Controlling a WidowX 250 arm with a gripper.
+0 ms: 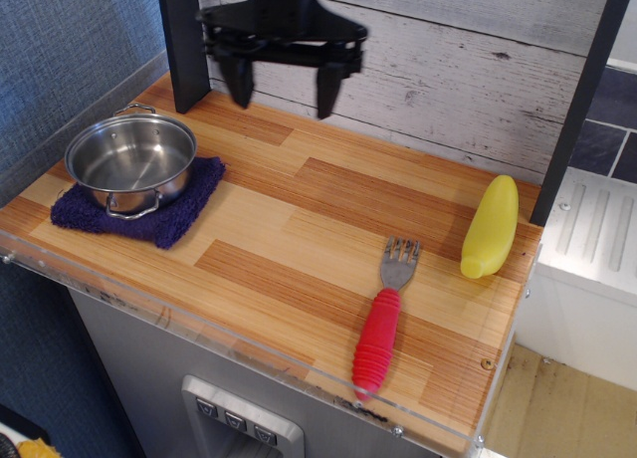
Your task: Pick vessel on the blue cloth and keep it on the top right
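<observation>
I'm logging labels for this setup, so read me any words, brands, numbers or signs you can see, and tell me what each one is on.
None readable: the steel pot, blue cloth, red-handled fork and yellow toy banana show no lettering.
The three buttons below the counter are too small to read.

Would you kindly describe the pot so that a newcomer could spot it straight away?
Start at the wooden counter and go to its left end, by the blue wall. There a dark blue cloth lies, and the pot sits on it: round, shiny steel, empty, with two thin wire handles, the only metal bowl shape here.
</observation>
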